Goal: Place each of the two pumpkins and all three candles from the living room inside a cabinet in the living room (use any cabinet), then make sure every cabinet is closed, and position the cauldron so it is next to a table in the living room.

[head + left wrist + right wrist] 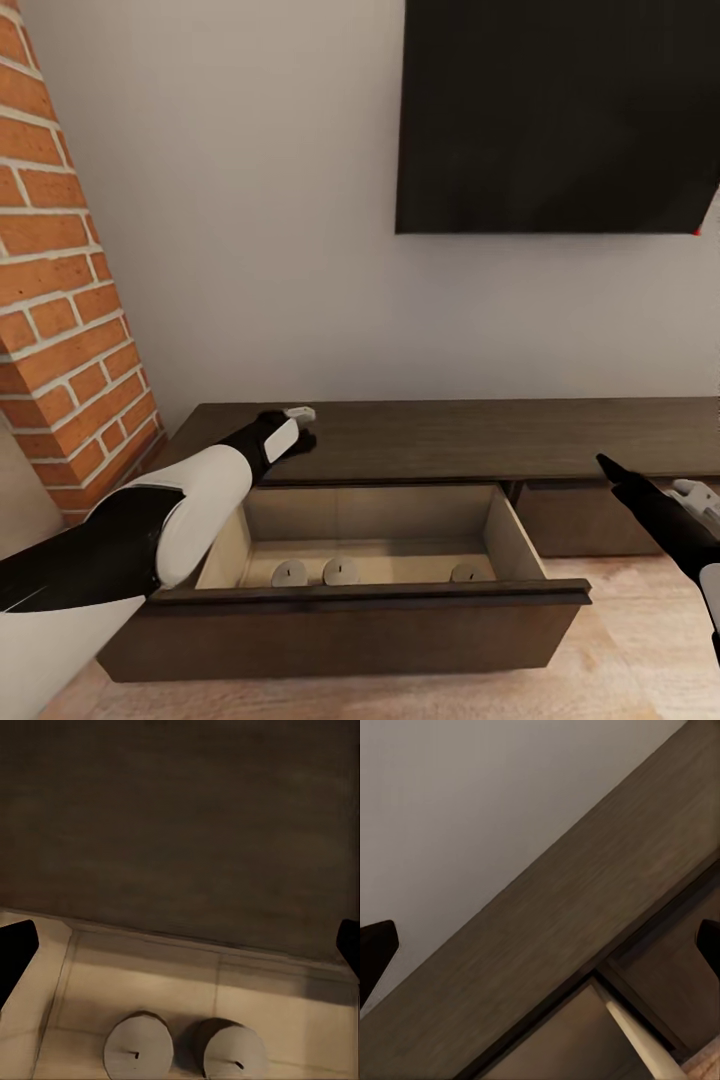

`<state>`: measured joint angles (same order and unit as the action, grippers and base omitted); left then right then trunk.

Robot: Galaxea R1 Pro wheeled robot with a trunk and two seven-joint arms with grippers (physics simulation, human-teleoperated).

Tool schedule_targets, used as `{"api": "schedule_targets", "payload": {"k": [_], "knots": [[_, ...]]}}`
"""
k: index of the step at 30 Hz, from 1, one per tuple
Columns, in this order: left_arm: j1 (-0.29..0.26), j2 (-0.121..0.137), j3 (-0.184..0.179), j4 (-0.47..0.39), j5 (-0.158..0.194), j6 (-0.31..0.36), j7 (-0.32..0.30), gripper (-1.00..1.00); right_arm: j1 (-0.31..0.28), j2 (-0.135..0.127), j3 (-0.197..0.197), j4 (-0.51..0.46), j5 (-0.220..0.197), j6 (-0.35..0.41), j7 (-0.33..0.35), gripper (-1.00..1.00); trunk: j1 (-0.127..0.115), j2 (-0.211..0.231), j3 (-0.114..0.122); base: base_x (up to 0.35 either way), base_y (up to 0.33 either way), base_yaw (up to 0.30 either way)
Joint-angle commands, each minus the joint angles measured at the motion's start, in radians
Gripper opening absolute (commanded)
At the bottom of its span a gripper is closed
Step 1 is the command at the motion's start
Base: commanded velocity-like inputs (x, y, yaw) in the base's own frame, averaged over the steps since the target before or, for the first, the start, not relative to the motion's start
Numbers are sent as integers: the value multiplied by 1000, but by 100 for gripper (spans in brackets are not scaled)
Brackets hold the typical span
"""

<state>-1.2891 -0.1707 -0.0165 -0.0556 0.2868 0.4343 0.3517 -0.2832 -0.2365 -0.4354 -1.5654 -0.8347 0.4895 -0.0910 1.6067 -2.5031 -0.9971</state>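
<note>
The long dark brown cabinet (450, 440) has its left drawer (370, 605) pulled open. Three cream candles (288, 573) (340, 571) (465, 573) stand on the drawer's pale floor near its front. Two of the candles (139, 1050) (234, 1055) also appear in the left wrist view. My left gripper (298, 430) (180, 945) hovers open and empty over the drawer's back left corner, at the cabinet top's edge. My right gripper (630, 478) (540, 945) hangs open and empty in front of the cabinet (570, 930), right of the open drawer. The pumpkins, cauldron and table are out of view.
A red brick fireplace (60, 290) rises at the left beside the cabinet. A dark wall TV (560, 110) hangs above it on the pale wall. A closed drawer front (580, 518) lies right of the open one. Light wood floor (640, 650) shows in front.
</note>
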Motion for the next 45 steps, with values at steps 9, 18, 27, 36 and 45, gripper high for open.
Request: {"api": "schedule_targets", "payload": {"k": [9, 18, 27, 36, 45], "knots": [[1, 0, -2, -7, 7, -108, 29, 100, -1, 5, 5, -1, -6, 3, -9, 100, -4, 2, 34, 0, 0, 0], [1, 0, 1, -203, 11, -109, 59, 100, -1, 8, 7, 1, -6, 2, -9, 100, -20, 27, 66, 0, 0, 0], [94, -4, 2, -571, 13, 46, 115, 100, -1, 60, 9, 5, 91, 0, -6, 100, -54, 90, 94, 0, 0, 0], [423, -4, -2, -1291, 14, 403, 202, 100, -1, 95, 48, -4, 116, -13, -3, 100, -89, 153, 123, 0, 0, 0], [511, -4, 1, -1342, 12, 420, 204, 100, -1, 100, 92, -4, 123, -72, -3, 100, -123, 216, 151, 0, 0, 0]]}}
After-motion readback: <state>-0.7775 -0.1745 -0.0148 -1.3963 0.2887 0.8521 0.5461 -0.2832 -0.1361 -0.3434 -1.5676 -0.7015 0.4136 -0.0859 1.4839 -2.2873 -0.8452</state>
